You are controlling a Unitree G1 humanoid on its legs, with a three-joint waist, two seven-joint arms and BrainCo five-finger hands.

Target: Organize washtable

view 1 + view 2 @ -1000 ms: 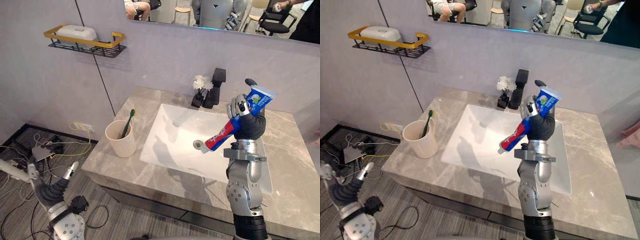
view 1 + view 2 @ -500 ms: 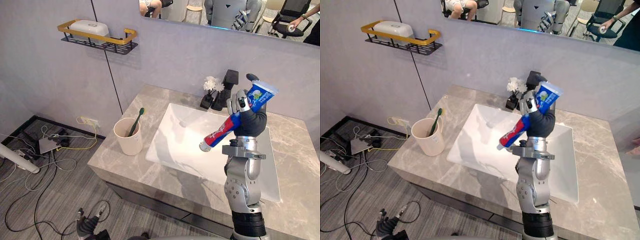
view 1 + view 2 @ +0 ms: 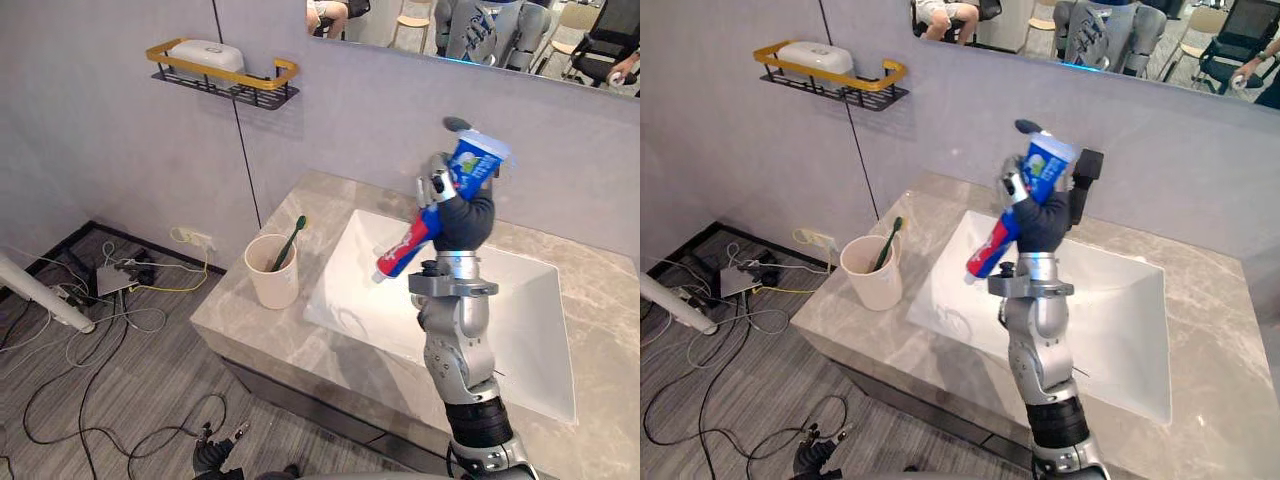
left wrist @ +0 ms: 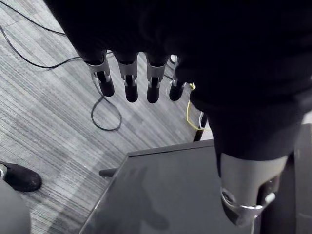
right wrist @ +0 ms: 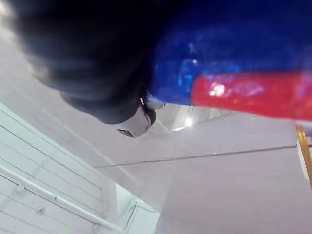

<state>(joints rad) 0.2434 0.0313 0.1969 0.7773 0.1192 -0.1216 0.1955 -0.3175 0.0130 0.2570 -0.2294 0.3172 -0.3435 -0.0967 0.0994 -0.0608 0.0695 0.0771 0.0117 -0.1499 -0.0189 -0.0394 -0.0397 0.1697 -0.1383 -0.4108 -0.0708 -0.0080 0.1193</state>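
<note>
My right hand [image 3: 462,215] is raised above the white sink [image 3: 530,310], shut on a blue and red toothpaste tube [image 3: 470,165]. The tube slants, its flat blue end up and its cap end down to the left; in the right wrist view the tube [image 5: 253,92] shows close up. A cream cup [image 3: 272,280] with a green toothbrush [image 3: 290,240] in it stands on the grey marble counter [image 3: 250,320], left of the sink. My left hand [image 4: 129,80] hangs low over the grey floor with its fingers straight and nothing in them.
A black faucet [image 3: 1087,175] stands behind the sink, just right of the raised hand. A black and gold wall shelf [image 3: 220,75] holds a white box [image 3: 205,55]. A mirror [image 3: 560,40] runs above the counter. A socket strip [image 3: 115,280] and cables lie on the floor at left.
The camera has shifted, so the whole scene sits further right. My right hand with the tube has moved left, from right of the faucet to in front of it. My left arm has dropped low.
</note>
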